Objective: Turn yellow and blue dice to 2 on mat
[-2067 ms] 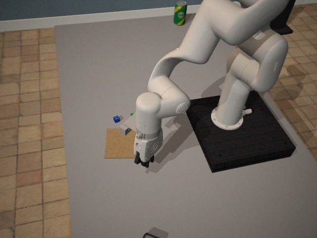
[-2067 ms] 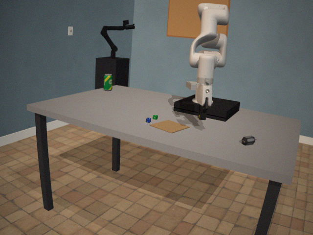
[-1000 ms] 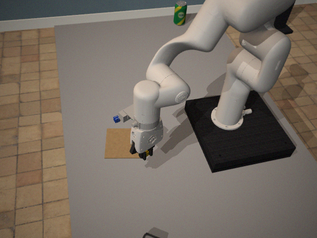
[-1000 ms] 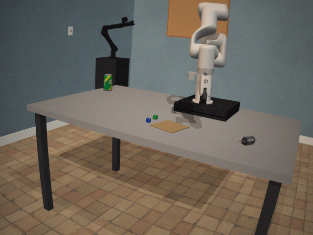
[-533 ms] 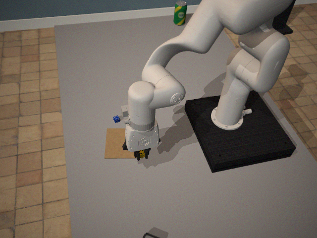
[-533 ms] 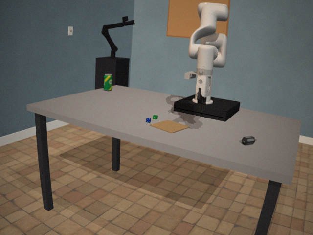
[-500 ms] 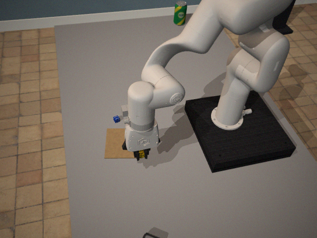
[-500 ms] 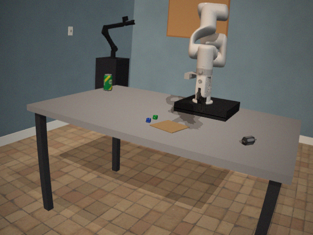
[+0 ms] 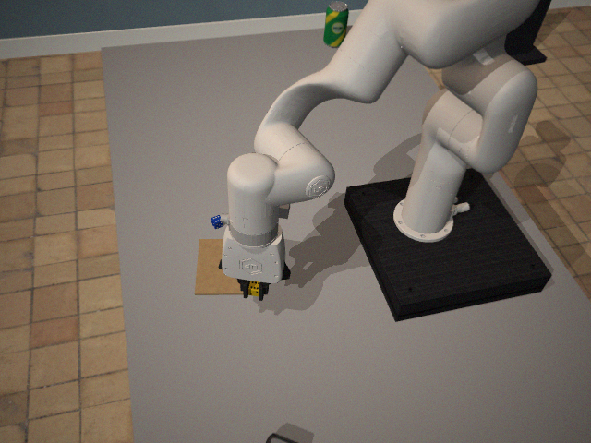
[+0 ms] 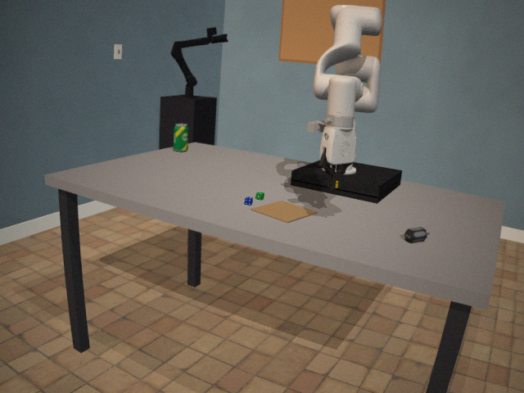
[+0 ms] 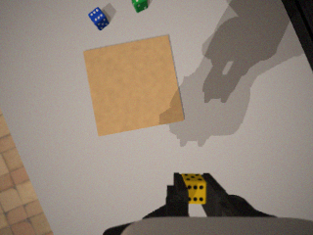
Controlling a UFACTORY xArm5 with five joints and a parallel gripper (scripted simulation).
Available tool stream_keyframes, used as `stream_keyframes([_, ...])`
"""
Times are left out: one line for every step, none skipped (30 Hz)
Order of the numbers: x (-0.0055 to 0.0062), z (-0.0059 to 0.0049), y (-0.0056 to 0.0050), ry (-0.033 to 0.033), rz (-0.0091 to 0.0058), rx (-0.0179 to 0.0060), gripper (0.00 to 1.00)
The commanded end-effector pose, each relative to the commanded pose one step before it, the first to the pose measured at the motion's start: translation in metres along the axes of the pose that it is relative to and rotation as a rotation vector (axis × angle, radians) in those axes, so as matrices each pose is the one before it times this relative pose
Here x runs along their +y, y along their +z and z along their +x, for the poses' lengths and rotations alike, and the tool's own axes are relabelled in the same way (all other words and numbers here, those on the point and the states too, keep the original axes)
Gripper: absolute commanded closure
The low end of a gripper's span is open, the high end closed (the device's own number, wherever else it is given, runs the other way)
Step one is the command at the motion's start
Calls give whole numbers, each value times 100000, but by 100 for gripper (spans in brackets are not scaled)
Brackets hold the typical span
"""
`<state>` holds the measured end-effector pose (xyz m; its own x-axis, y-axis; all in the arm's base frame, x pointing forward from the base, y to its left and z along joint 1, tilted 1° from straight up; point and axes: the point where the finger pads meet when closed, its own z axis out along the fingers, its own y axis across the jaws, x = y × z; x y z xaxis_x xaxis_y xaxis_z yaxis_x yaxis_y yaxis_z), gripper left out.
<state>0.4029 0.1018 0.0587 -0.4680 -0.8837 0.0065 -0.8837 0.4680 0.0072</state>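
Yellow die (image 9: 254,289) (image 10: 336,184) (image 11: 197,189) in claw (image 9: 254,290) (image 10: 335,184) (image 11: 190,187), logo on white arm (image 9: 250,190) (image 10: 341,97)

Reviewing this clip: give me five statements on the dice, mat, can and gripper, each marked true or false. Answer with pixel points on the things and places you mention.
1. The gripper (image 9: 254,292) (image 10: 336,184) (image 11: 190,187) is shut on the yellow die (image 9: 254,288) (image 10: 336,184) (image 11: 197,191). True.
2. The blue die (image 9: 217,221) (image 10: 248,201) (image 11: 99,19) lies on the mat (image 9: 210,267) (image 10: 283,210) (image 11: 132,88). False: it is on the table beside the mat.
3. The green die (image 10: 259,196) (image 11: 140,5) is off the mat. True.
4. The yellow die rests on the table. False: it is held above it.
5. The can (image 9: 335,24) (image 10: 180,137) lies on its side. False: it stands upright.
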Motion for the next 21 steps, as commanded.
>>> stream_keyframes([-575,-273,-41,14931,123,-136,85])
stream_keyframes([-171,-93,32,5484,1,-3,85])
stream_keyframes([-81,-49,16,2678,0,-1,85])
stream_keyframes([-95,-61,20,3193,0,-2,85])
stream_keyframes([-92,-63,20,3136,0,-2,85])
stream_keyframes([-44,-32,10,1531,0,-1,85])
stream_keyframes([-129,-97,29,4565,0,-2,85])
stream_keyframes([-80,-66,19,2926,0,-2,85])
stream_keyframes([-85,-74,21,3199,0,-2,85])
stream_keyframes([-80,-74,21,3077,0,-2,85])
stream_keyframes([-20,-19,5,784,0,0,85])
stream_keyframes([-134,-133,37,5341,0,-3,85])
stream_keyframes([0,0,0,0,0,0,85])
stream_keyframes([0,0,0,0,0,0,85])
stream_keyframes([-29,-32,9,1232,0,-1,85])
stream_keyframes([-142,-159,43,6038,-1,-3,85])
stream_keyframes([-120,-150,40,5463,-1,-3,85])
stream_keyframes([-53,-74,19,2581,0,-1,85])
stream_keyframes([-45,-66,17,2277,0,-1,85])
stream_keyframes([-65,-99,26,3374,-1,-2,85])
stream_keyframes([-16,-26,7,860,0,0,85])
